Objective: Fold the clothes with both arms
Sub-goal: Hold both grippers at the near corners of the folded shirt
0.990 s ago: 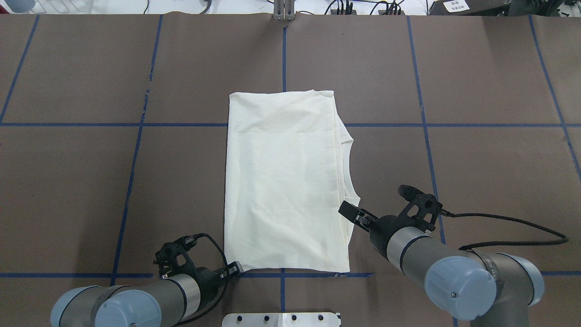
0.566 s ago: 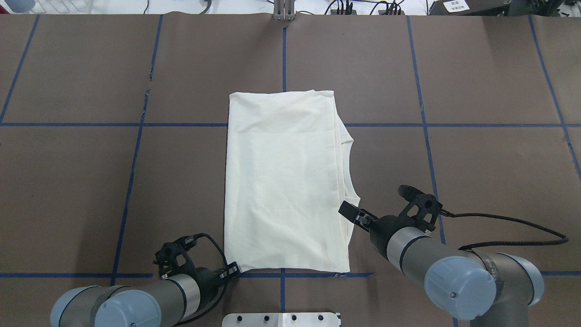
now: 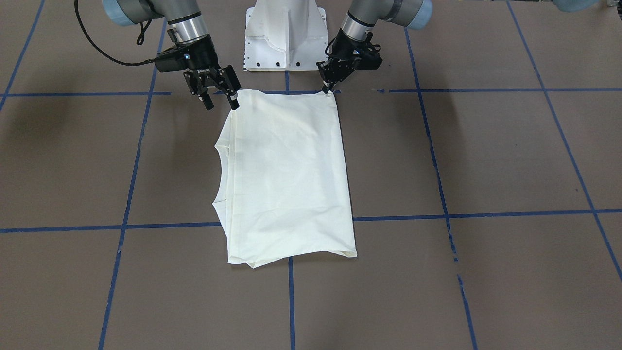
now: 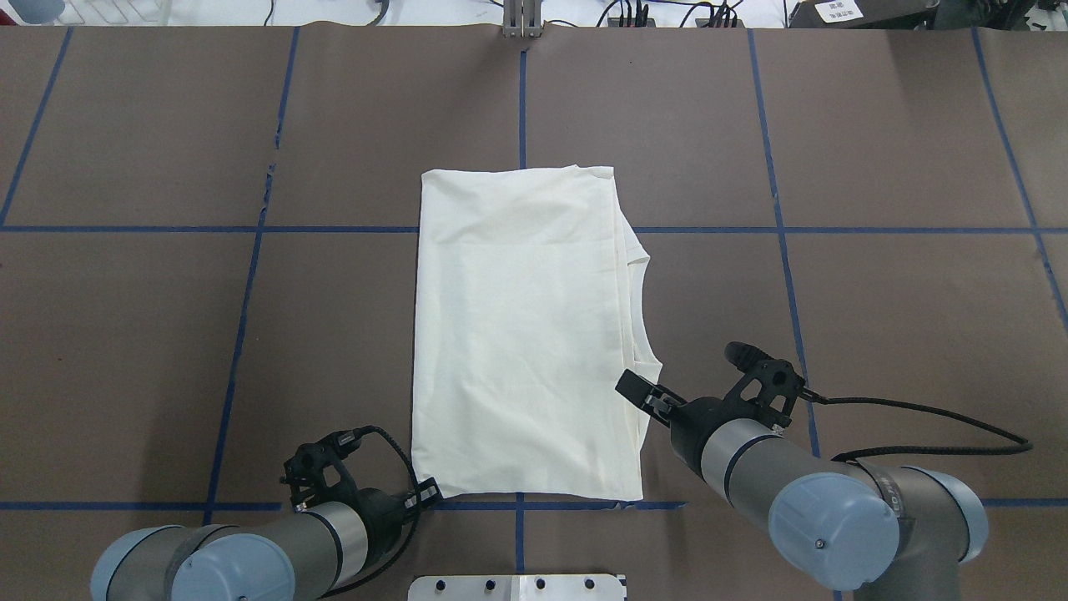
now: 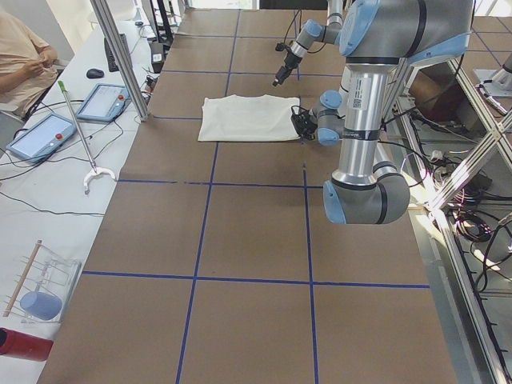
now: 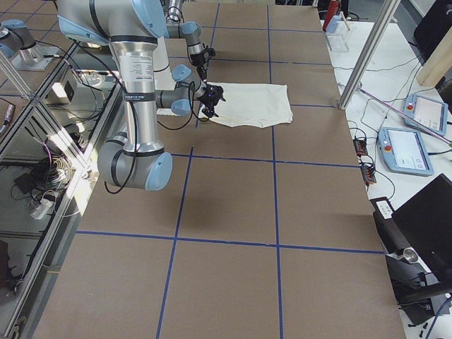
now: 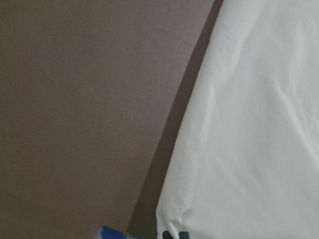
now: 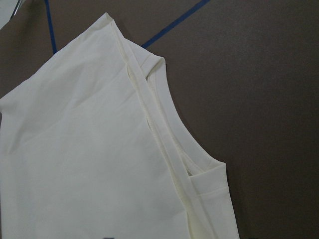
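The cream T-shirt (image 4: 521, 334) lies folded into a plain rectangle at the table's middle, with its neckline (image 4: 638, 292) showing along the right edge and no print in sight. It also shows in the front view (image 3: 286, 175). My left gripper (image 4: 427, 494) sits low at the shirt's near left corner, with its jaws together on the puckered corner (image 7: 172, 226). It shows in the front view (image 3: 326, 89) too. My right gripper (image 4: 642, 394) is open and empty, hovering over the shirt's near right edge by the shoulder. In the front view (image 3: 221, 102) its fingers stand spread.
The white pedestal base (image 3: 284, 34) stands just behind the shirt's near edge. Blue tape lines (image 4: 784, 250) cross the brown table cover. A metal bracket (image 4: 523, 21) sits at the far edge. Tablets and cables (image 5: 108, 100) are beyond it.
My right gripper has edged slightly farther in over the shirt's edge. My left gripper has shifted a little back and left at the corner. The shirt lies the same.
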